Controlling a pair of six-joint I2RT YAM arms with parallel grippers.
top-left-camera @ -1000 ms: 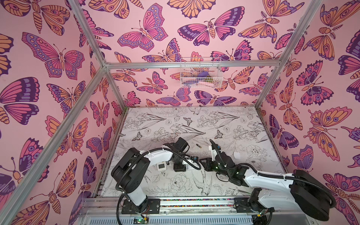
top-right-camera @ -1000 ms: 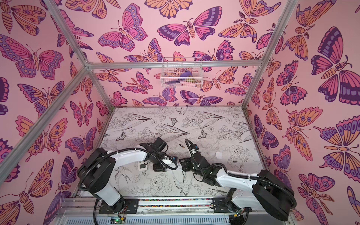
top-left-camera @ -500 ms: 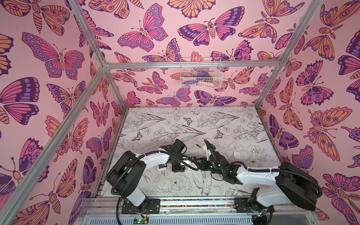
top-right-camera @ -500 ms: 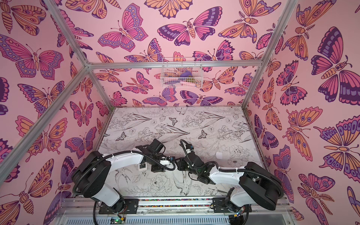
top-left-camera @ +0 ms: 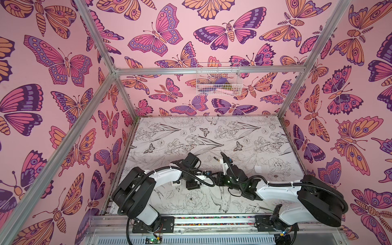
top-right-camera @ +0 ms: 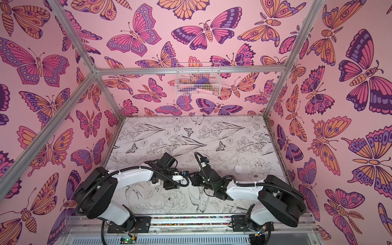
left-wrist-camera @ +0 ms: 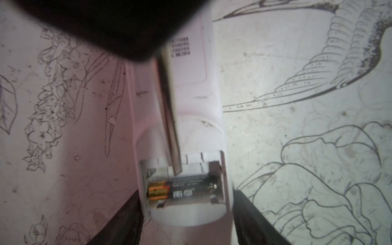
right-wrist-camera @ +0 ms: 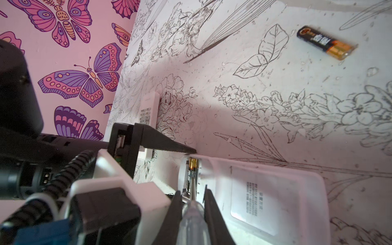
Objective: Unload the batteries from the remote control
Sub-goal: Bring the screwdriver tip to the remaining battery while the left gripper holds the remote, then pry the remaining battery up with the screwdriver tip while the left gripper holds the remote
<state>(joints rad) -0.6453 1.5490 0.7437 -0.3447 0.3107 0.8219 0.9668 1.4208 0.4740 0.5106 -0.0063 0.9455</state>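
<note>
Inside the remote (left-wrist-camera: 191,127), one black battery (left-wrist-camera: 186,188) lies by the screwdriver (left-wrist-camera: 169,118)

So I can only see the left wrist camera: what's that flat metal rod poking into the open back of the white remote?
Observer: The shaft of a clear-handled screwdriver, clamped in the right gripper.
Operator: One black-and-gold cylinder battery sits inside here. Any out?
Observer: Yes, one loose black-and-gold battery lies on the flower-print table.
Operator: Is this white plastic remote the only one?
Observer: No, a second white remote lies buttons-up on the table.
</note>
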